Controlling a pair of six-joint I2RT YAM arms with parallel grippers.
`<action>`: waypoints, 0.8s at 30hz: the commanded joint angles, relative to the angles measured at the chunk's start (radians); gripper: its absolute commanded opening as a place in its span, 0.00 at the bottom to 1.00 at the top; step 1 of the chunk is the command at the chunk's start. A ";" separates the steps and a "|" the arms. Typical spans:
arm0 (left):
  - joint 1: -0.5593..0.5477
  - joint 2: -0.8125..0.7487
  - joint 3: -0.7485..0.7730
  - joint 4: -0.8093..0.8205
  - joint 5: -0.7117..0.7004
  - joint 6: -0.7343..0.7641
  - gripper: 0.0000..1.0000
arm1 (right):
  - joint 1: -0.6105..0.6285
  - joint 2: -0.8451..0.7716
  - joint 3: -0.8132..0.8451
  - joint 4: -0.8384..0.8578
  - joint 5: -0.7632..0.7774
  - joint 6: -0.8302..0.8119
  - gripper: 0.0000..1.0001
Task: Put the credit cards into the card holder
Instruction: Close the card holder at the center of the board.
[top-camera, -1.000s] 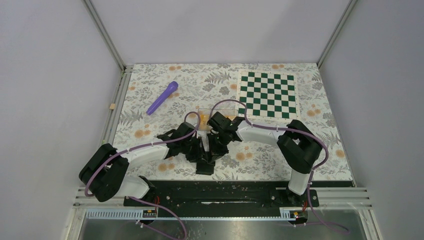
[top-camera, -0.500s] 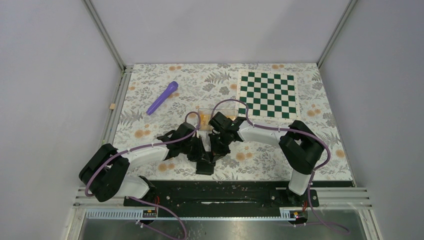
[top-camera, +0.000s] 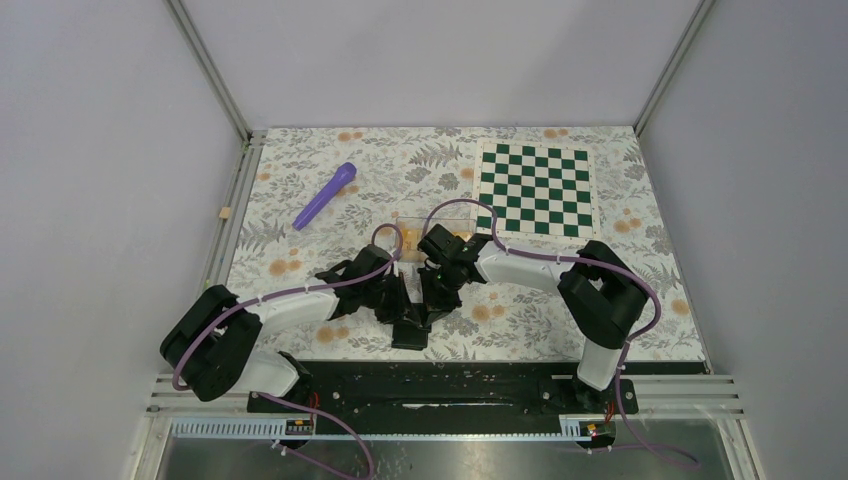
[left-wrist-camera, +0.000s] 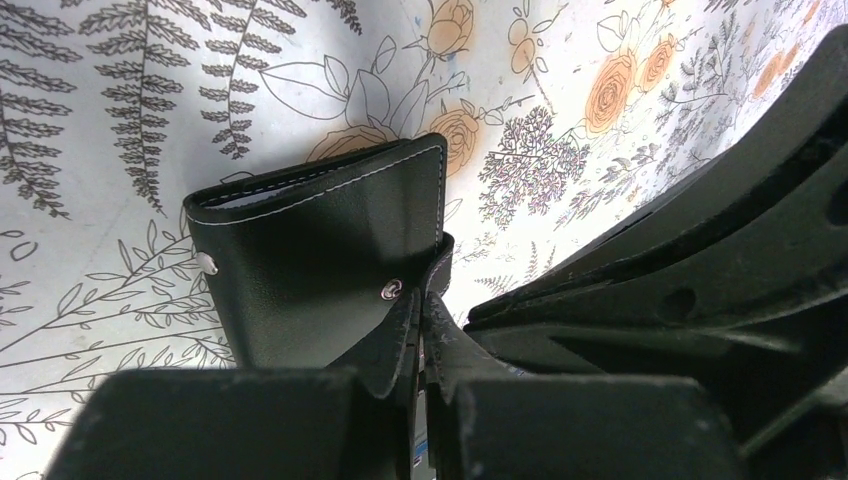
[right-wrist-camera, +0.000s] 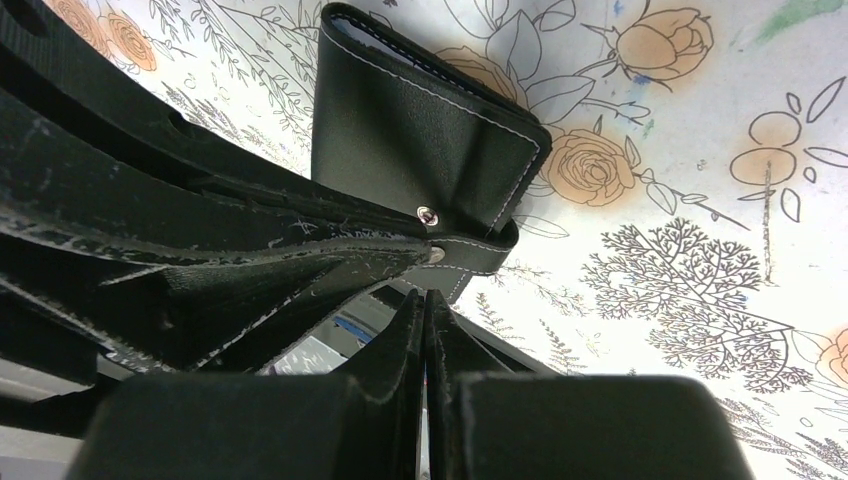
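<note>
The card holder, a small black wallet with white stitching, stands closed on the floral table near the front edge. It also shows in the left wrist view and the right wrist view. My left gripper is shut on its snap tab, next to a metal snap. My right gripper is shut, with its tips at the tab's end and nothing visible between them. Orange credit cards lie behind both wrists, partly hidden by the arms.
A clear plastic box around the cards sits just beyond the grippers. A purple pen-like object lies at the back left. A green and white chequered board is at the back right. The two wrists crowd together over the wallet.
My left gripper has closed its jaws on the snap tab. Both arms have barely shifted, and the right gripper stays shut.
</note>
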 joint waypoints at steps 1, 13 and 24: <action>0.004 -0.019 0.017 -0.008 -0.006 0.033 0.00 | -0.009 -0.014 0.011 -0.029 0.025 -0.018 0.00; 0.003 -0.012 0.072 -0.112 -0.053 0.111 0.00 | -0.008 0.015 0.038 -0.029 0.012 -0.029 0.00; 0.003 -0.017 0.106 -0.112 -0.037 0.145 0.00 | -0.008 0.033 0.058 -0.028 0.001 -0.035 0.00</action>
